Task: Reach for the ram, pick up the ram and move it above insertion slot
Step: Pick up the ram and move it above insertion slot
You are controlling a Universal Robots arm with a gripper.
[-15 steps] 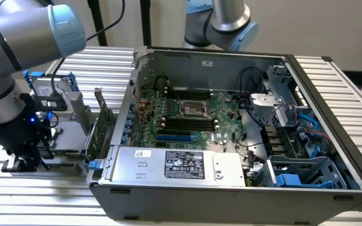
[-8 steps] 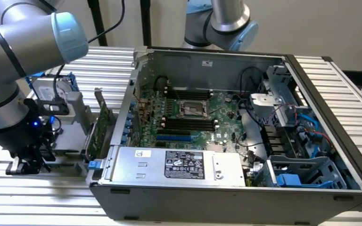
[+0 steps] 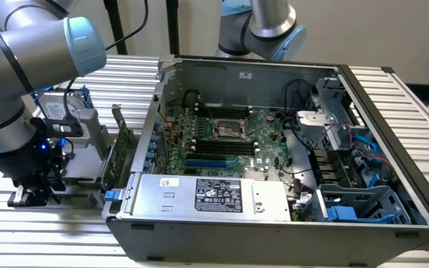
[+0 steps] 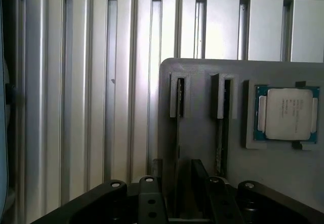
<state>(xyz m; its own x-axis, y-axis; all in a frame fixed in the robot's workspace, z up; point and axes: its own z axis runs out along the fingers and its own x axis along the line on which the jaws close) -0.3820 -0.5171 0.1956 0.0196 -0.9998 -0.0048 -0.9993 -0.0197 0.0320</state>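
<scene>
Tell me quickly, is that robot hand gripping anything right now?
Hand: open, holding nothing, poised over the grey plastic holder tray.

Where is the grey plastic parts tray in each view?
Exterior view: grey plastic parts tray at the exterior view's left, between the black gripper and the open computer case.
Wrist view: the tray lies just beyond the gripper, carrying a silver processor chip.
Shared landmark: the ribbed aluminium table.

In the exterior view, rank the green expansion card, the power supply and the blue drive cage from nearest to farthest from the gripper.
1. Green expansion card, beside the gripper, outside the case.
2. Power supply, along the case's near wall.
3. Blue drive cage, exterior view's far right.
</scene>
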